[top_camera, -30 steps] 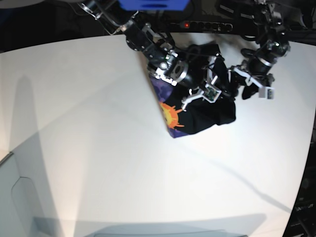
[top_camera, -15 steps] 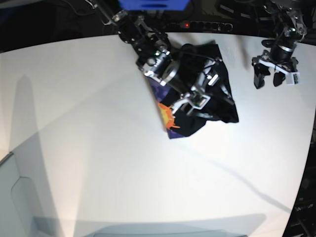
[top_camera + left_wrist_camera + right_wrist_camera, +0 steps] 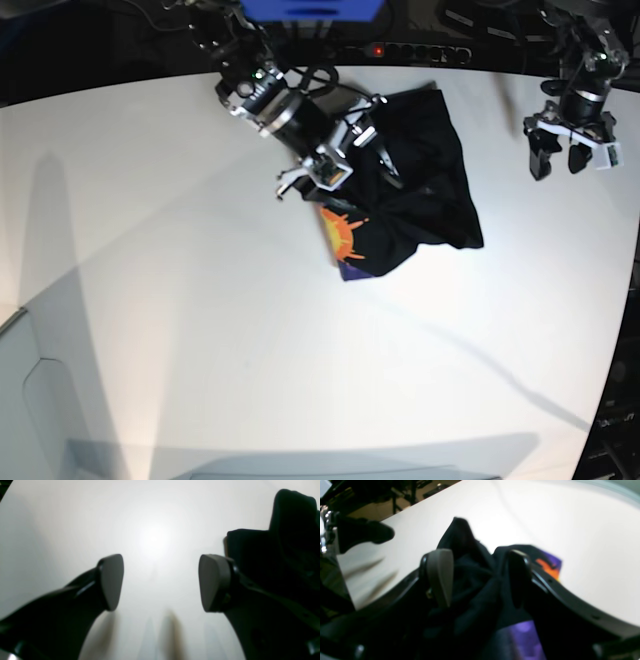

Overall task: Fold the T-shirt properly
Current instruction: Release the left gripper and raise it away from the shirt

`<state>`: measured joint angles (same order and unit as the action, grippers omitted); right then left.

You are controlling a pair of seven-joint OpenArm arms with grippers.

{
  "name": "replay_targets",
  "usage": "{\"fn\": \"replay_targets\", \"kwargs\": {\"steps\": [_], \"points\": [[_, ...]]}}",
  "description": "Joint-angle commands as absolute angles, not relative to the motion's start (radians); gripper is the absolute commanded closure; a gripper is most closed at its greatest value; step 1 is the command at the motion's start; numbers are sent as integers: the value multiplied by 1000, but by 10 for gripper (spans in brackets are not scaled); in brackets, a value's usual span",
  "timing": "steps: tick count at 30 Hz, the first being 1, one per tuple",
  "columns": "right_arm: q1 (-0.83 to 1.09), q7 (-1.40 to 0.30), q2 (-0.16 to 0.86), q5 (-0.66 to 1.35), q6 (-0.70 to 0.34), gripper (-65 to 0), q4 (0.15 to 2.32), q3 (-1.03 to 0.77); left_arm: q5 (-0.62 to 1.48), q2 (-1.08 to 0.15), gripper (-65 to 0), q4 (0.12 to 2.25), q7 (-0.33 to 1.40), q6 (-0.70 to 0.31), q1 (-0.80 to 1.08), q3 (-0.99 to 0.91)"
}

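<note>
The T-shirt (image 3: 420, 190) lies bunched in a black heap at the back of the white table, its orange sun and purple print (image 3: 345, 235) showing at the near left corner. My right gripper (image 3: 330, 160) hovers over the heap's left edge. In the right wrist view it (image 3: 478, 577) is open, with loose black cloth (image 3: 470, 585) beneath the wide jaws and a purple patch (image 3: 517, 635) close to the camera. My left gripper (image 3: 568, 160) hangs open to the right of the shirt. In the left wrist view it (image 3: 162, 582) holds nothing, and the T-shirt (image 3: 287, 555) is at the right.
The white table (image 3: 250, 350) stretches wide toward the front and left. A black bar with a red light (image 3: 378, 50) and a blue box (image 3: 310, 8) sit along the back edge. Dark equipment lines the right side (image 3: 625, 400).
My right gripper has opened, let the cloth go and drawn back to the upper left. My left gripper has swung right, away from the shirt. The heap has settled flatter.
</note>
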<state>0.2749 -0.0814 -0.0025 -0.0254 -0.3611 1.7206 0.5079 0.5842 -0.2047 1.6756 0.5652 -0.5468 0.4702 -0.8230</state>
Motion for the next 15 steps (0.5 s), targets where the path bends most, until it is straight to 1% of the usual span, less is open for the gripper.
{"fn": "replay_targets", "kwargs": {"steps": [1,3,6,11,15], "points": [[274,-61,-10,-19,-364,-359,1705,515,599,-222,-454,1693,541,-555,469,-831],[274,-61,-7,-21,-380,-359,1661,555,599,-226,-454,1695,541,-555,470,-832],[274,-61,39,-21,-450,-359,1646,645,599,-229,-454,1695,541,-555,472,-843],[266,-50,113,-22,-456,-357,1652,806,599,-223,-454,1695,541,-555,466,-901],[266,-50,127,-22,-456,-355,1685,826,599,-229,-454,1696,541,-555,467,-918]]}}
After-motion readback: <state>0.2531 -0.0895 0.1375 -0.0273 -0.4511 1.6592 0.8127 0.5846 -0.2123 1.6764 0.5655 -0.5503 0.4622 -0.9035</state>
